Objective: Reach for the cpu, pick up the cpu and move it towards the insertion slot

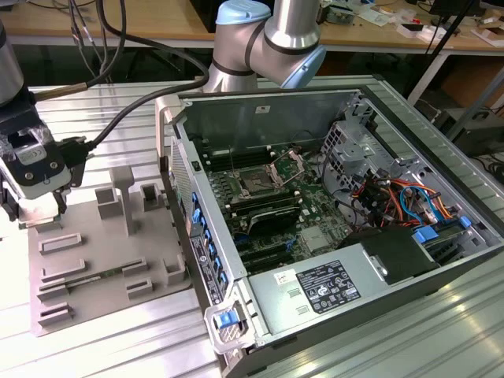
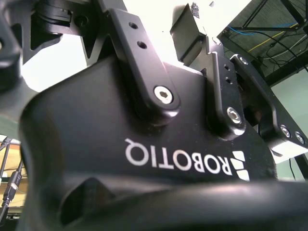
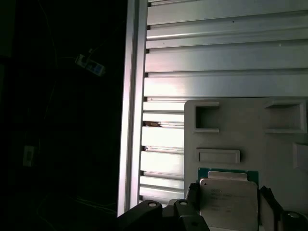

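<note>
Grip closed on the cpu (image 3: 228,195), just above the grey tray (image 3: 288,154).
In the first wrist view my gripper (image 3: 229,202) has a dark finger pressed to each of two opposite edges of the chip; its silvery top faces the camera, its green rim shows along one side, and the tray's raised frames lie behind it. In the exterior view my gripper (image 1: 38,214) hangs over the tray's (image 1: 118,264) corner at the exterior view's left. The insertion slot (image 1: 256,183) sits well apart on the green board inside the open computer case (image 1: 441,169).
</note>
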Available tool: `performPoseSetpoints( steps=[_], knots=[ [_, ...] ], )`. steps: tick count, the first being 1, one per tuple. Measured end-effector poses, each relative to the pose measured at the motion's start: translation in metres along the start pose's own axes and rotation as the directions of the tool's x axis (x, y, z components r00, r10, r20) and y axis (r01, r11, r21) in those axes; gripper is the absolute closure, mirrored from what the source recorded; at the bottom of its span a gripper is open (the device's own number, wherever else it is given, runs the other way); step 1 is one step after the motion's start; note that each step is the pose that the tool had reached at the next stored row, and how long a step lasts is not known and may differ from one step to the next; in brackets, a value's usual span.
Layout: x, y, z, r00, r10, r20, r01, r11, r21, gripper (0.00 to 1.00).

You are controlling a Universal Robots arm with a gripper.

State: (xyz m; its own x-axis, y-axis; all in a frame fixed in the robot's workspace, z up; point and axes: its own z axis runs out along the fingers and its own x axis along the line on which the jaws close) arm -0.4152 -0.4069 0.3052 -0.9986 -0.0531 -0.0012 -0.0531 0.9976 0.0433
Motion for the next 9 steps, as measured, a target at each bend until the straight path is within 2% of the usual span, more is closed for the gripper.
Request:
performPoseSetpoints(
  steps=[9],
  knots=[
    [0.0, 0.0001, -0.003, 1.0, 0.0, 0.0001, 0.0, 1.0, -0.001, 0.45]
  ],
)
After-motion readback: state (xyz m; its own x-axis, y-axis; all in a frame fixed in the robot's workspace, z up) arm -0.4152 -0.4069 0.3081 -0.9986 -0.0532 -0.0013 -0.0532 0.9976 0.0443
